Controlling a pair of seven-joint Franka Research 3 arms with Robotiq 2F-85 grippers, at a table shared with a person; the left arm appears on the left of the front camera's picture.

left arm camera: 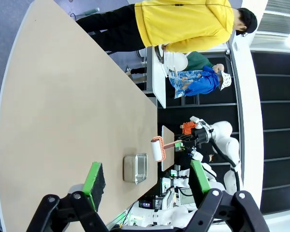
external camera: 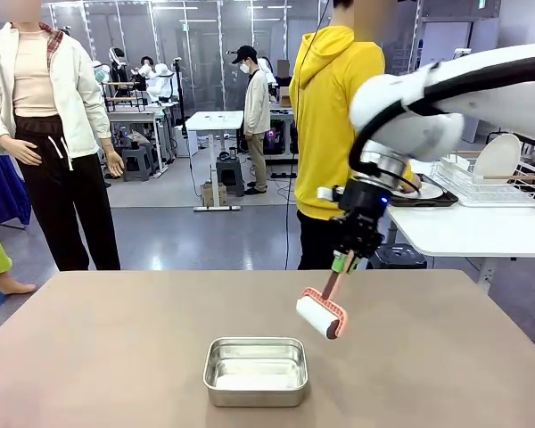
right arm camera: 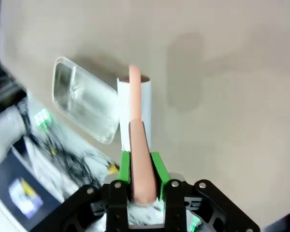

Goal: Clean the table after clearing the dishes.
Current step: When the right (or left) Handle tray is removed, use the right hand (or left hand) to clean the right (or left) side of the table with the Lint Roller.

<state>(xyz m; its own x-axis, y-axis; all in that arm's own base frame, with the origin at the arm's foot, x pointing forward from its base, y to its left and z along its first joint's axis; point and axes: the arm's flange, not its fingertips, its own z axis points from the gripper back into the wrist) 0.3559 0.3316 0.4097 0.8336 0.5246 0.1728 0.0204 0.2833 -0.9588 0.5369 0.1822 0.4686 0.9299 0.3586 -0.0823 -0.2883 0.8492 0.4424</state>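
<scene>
**Roller Poised Over a Cleared Table**

Nearest the robot, the left gripper (left arm camera: 147,180) stood with its jaws spread wide, gripping nothing, looking out across the large matte taupe table (external camera: 116,357). A shiny rectangular steel pan (external camera: 255,370) sat on the near part of the top. Just beyond it, the white lint roller with a salmon handle (external camera: 322,316) hung tilted close over the surface; whether it touched could not be told. The right gripper (external camera: 343,260) was clamped tight on that handle. Farther off, on the smaller white side table (external camera: 464,234), a round white plate on a dark tray (external camera: 426,190) lay before a person in a yellow hoodie (external camera: 339,98), so the dishes seemed cleared. Doing the step well likely meant laying the roll flat, pressing evenly, and stroking in overlapping lanes clear of the pan.
</scene>
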